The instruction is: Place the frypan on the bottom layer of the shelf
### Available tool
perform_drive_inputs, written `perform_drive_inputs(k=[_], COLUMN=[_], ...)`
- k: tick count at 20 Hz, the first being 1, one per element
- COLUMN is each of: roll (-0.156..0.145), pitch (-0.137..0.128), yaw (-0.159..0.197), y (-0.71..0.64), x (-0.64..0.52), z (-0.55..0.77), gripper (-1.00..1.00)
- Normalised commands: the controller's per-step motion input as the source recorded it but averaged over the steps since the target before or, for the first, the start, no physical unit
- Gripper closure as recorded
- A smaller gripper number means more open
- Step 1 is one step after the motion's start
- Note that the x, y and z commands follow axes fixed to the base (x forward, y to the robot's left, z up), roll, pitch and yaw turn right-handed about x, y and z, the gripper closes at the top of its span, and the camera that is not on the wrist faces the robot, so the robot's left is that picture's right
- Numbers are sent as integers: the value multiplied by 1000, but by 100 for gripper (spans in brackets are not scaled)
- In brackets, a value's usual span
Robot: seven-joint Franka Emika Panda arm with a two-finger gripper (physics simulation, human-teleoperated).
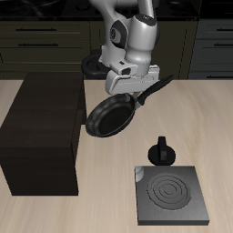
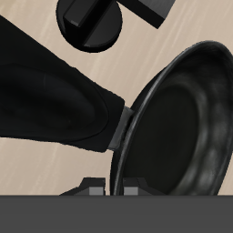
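Observation:
The black frypan [image 1: 109, 116] hangs tilted in the air, just beside the upper edge of the dark brown shelf [image 1: 41, 127]. Its long handle [image 1: 157, 88] points up and away from the shelf. My gripper [image 1: 130, 91] is shut on the pan where the handle meets the rim. In the wrist view the pan's glossy inside [image 2: 182, 127] and the handle [image 2: 50, 100] fill most of the frame, with my gripper [image 2: 114, 185] at the rim. The shelf's layers do not show from here.
A small black stove knob [image 1: 162, 151] stands on the table below the pan's handle and also shows in the wrist view [image 2: 91, 23]. A square grey plate with rings [image 1: 170, 194] lies near the front edge. Dark drawer cabinets [image 1: 36, 41] stand behind.

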Motion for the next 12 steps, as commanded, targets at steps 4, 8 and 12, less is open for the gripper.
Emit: perform_drive_inputs(k=[4,8,12], roll=[-19,-43,-17], pitch=[-2,-3,-3], yaw=[5,25,-1], y=[-72,-129,-75], x=[146,214,98], z=[-41,-66,-4], gripper=[100,100,100])
